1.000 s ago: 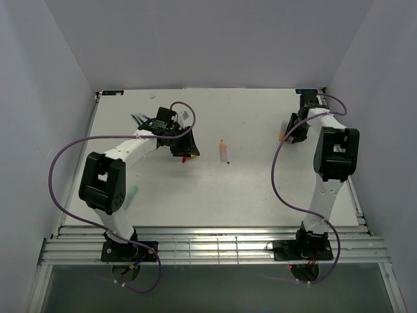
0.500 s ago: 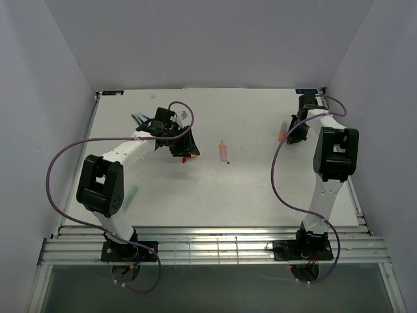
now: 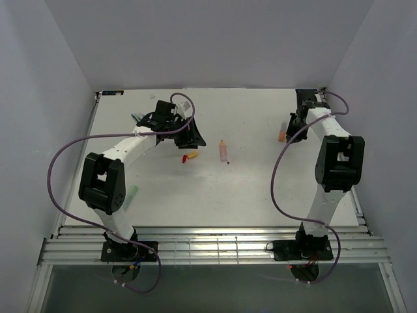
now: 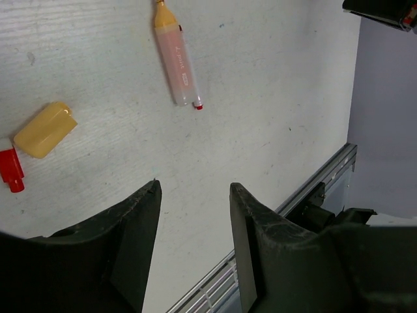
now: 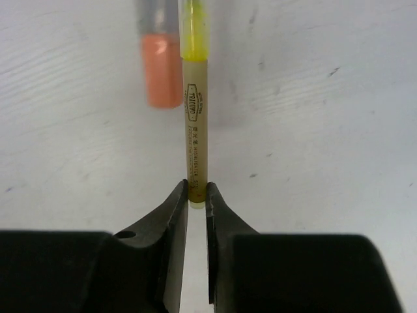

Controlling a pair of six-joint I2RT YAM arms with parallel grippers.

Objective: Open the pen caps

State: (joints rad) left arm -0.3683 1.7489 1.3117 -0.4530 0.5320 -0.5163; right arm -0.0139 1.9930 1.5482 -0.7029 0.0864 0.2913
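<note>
Arms [image 3: 128, 149] are showing white links, black joints, purple cables [image 3: 50, 181]. Left gripper [image 4: 192, 195], right gripper [image 5: 197, 195] are showing black fingers [image 4: 133, 241].

The table [image 4: 273, 78] is shown white with faint grey grain. A pink highlighter [image 4: 177, 65] is topped in orange-yellow; a yellow cap [image 4: 45, 129] and a red cap [image 4: 10, 171] are also seen. The slim pen [image 5: 195, 130] is cream, printed with dark brown lettering, and its translucent cap [image 5: 194, 32] is bright yellow. The orange highlighter [image 5: 163, 78] is greyish at its far end. The left gripper [image 4: 194, 189] and right gripper [image 5: 195, 195] are black; the cables [image 3: 55, 176] are purple.
</note>
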